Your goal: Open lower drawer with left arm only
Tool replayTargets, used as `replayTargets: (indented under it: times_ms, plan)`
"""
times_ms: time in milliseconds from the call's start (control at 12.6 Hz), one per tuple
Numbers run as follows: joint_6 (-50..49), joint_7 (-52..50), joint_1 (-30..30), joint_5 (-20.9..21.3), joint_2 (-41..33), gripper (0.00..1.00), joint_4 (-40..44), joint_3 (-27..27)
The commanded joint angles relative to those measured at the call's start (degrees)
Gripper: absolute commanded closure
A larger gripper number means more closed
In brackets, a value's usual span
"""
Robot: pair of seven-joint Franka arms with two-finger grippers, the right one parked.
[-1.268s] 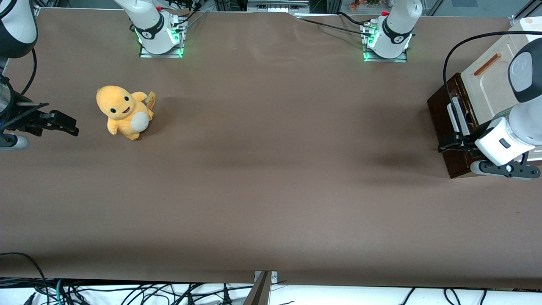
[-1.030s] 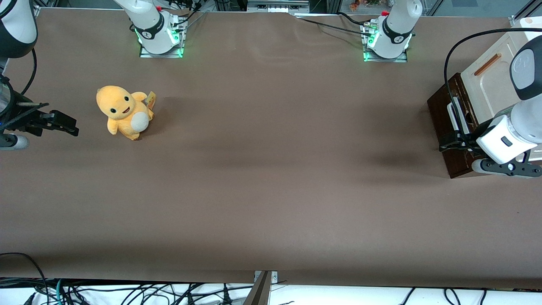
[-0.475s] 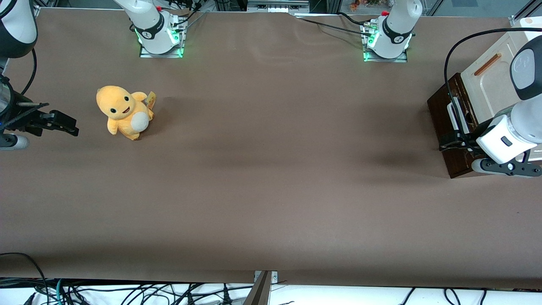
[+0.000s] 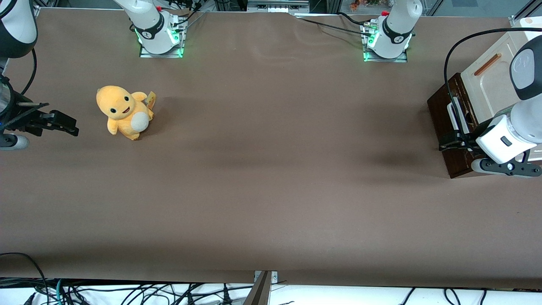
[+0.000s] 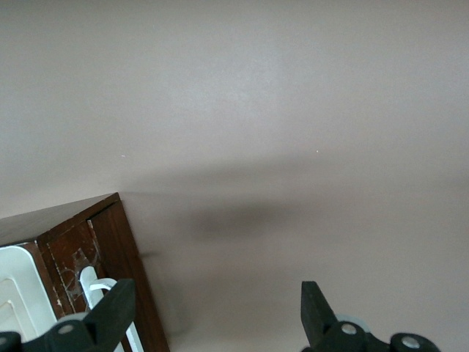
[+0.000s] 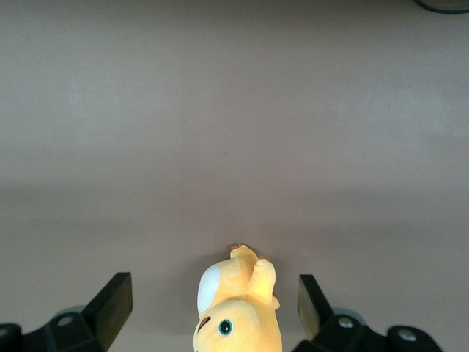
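Your left arm [image 4: 523,114] has its end effector [image 4: 449,142] spread wide and empty, at the lower drawer [image 4: 444,120] front, toward the working arm's end of the surface [image 4: 271,169]. White handle [image 4: 456,115] sits at about 9 o'clock from it in the wrist view, long axis 11-to-5. One drawer, one handle, one plush toy [image 4: 124,112].
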Motion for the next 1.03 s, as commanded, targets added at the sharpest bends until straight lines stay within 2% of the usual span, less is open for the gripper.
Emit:
replayTargets:
  times_ms: [0, 713, 951]
  plan:
    - [-0.6, 0.6, 0.0, 1.5, -0.4, 0.0, 0.1, -0.4]
    - [-3.2, 0.6, 0.7, 3.7, -0.4, 0.0, 0.0, 0.0]
    - [-5.3, 0.2, 0.6, 7.2, -0.7, 0.0, 0.0, -0.5]
